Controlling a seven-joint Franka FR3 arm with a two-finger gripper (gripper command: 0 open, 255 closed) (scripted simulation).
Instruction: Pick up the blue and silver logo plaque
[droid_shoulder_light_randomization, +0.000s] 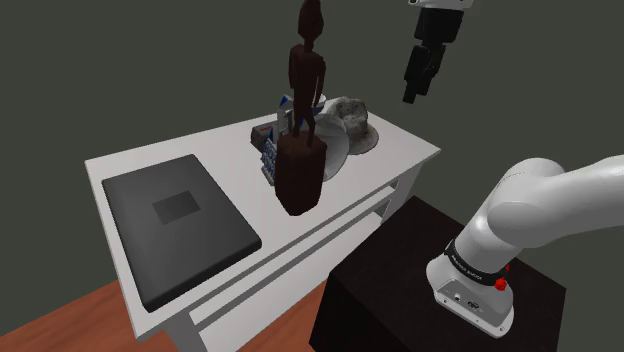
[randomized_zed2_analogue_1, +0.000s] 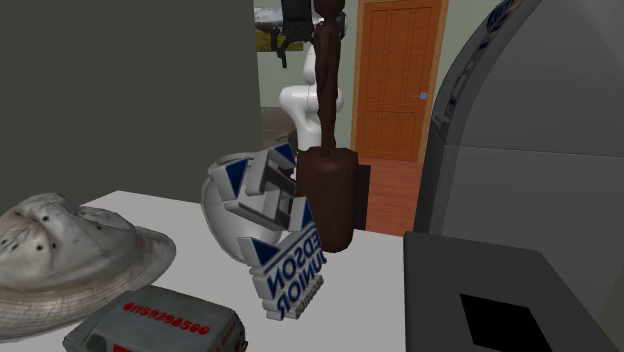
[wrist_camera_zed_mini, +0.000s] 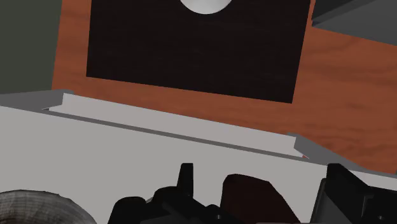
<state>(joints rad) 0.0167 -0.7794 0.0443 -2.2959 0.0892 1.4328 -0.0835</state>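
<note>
Nearest the second exterior camera lies a small grey case (randomized_zed2_analogue_1: 160, 325) with red digits on its top, flat on the white tabletop (randomized_zed2_analogue_1: 380, 270). Just beside it, toward that view's left, is a pale speckled brimmed hat (randomized_zed2_analogue_1: 70, 250). Behind them the logo plaque (randomized_zed2_analogue_1: 262, 210) stands tilted: a white round disc with blue wedges, silver block shapes across its front and a blue-lettered panel slanting below. Its right side in that view is just beside the base of a tall dark brown carved figure (randomized_zed2_analogue_1: 328, 190), which stands upright. In the shoulder view the plaque sits behind the figure, between it and the hat, near the middle of the tabletop. A flat dark grey slab (droid_shoulder_light_randomization: 178, 225) with a darker square in its middle lies well apart toward that view's left. The gripper (droid_shoulder_light_randomization: 412, 95) hangs high over the tabletop's right end in the shoulder view, above the hat and well apart from the plaque, pointing down and leftward. In the wrist view the fingers (wrist_camera_zed_mini: 343, 188) stand apart, released, clasping nothing. The black stand (droid_shoulder_light_randomization: 400, 290) rests on a reddish wood-grain floor (droid_shoulder_light_randomization: 60, 320), and an orange door (randomized_zed2_analogue_1: 400, 80) shows in the second exterior view
</note>
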